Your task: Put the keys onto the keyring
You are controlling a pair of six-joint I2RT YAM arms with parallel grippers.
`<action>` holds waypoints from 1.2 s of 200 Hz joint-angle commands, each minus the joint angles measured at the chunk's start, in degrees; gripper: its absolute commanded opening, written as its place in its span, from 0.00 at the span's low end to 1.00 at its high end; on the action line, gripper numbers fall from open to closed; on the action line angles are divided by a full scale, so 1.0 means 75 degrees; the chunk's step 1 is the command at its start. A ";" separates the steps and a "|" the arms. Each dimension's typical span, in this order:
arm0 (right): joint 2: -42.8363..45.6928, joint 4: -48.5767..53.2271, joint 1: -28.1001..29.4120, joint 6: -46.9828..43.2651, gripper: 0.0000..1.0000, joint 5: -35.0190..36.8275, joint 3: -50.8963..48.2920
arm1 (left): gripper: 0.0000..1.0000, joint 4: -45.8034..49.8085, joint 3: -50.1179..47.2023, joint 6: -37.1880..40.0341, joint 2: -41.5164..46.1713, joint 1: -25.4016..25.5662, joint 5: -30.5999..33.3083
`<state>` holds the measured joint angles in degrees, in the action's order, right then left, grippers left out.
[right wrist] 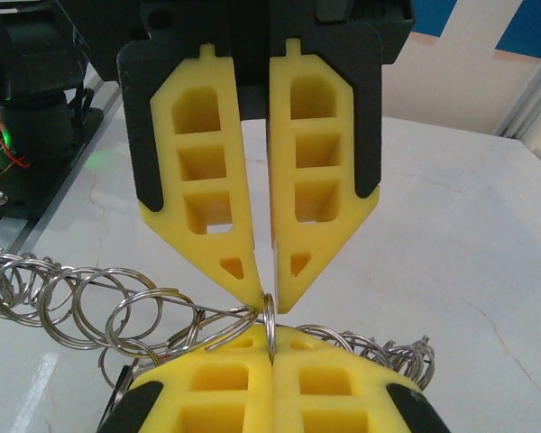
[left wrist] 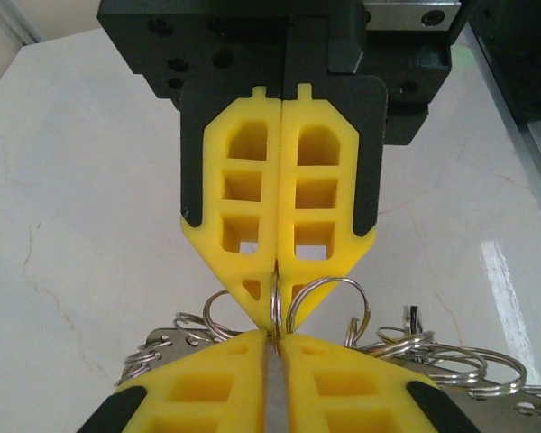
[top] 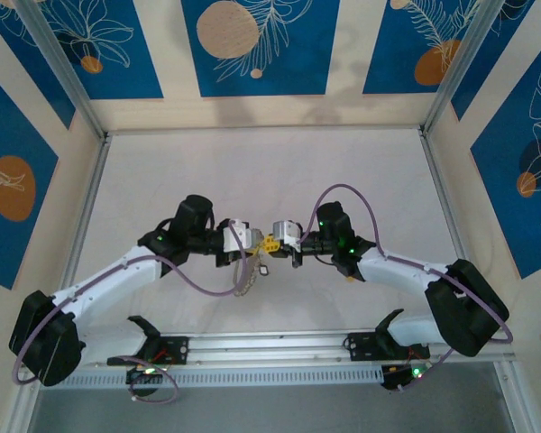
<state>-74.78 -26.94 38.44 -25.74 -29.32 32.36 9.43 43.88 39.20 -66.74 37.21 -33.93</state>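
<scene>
Over the middle of the table my two grippers meet tip to tip: the left gripper (top: 262, 242) and the right gripper (top: 276, 241). Only the right one pinches a small steel split ring (right wrist: 269, 317), seen edge-on. In the right wrist view my right gripper (right wrist: 272, 348) is pressed fully shut on it, and the left gripper's tips stand slightly open on either side of it. The left wrist view shows that ring (left wrist: 276, 311) between the left gripper (left wrist: 275, 336) and the right gripper (left wrist: 278, 317). No coloured key heads can be made out, and no large wire keyring.
A tangled chain of steel split rings (top: 244, 275) hangs below the grippers, spreading to both sides (right wrist: 63, 293) (left wrist: 437, 361). The white marble-patterned tabletop (top: 252, 171) lies beneath. Aluminium frame posts (top: 83, 194) and patterned walls enclose it.
</scene>
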 commanded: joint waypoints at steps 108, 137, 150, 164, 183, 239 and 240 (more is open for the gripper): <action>0.0262 -0.0042 0.0229 -0.0050 0.03 0.0967 -0.0085 | 0.00 -0.1021 -0.0061 -0.0224 -0.0580 0.0508 0.0990; -0.0158 -0.0340 0.0055 0.0107 0.08 0.0852 -0.0324 | 0.00 -0.1344 -0.0179 -0.0384 -0.0950 0.0517 0.1107; -0.0320 -0.0246 0.0011 0.0039 0.10 0.0818 -0.0286 | 0.00 -0.1752 -0.0376 -0.0541 -0.1063 0.0514 0.1265; -0.0427 -0.0020 -0.0069 -0.0095 0.07 0.0735 -0.0251 | 0.00 -0.2041 -0.0510 -0.0647 -0.1269 0.0520 0.1301; -0.0622 0.0511 -0.0224 -0.0518 0.00 0.0521 -0.0185 | 0.00 -0.2321 -0.0556 -0.0898 -0.1698 0.0522 0.1124; -0.1035 0.0879 -0.0595 -0.1070 0.00 0.0164 -0.0114 | 0.20 -0.3698 -0.0898 -0.1768 -0.2416 0.0520 0.0474; -0.1045 0.0894 -0.0592 -0.1081 0.00 0.0156 -0.0099 | 0.20 -0.3691 -0.0884 -0.1769 -0.2424 0.0522 0.0454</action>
<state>-81.32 -20.88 33.95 -31.46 -23.27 30.22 -13.17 37.19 29.26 -82.91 40.38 -26.13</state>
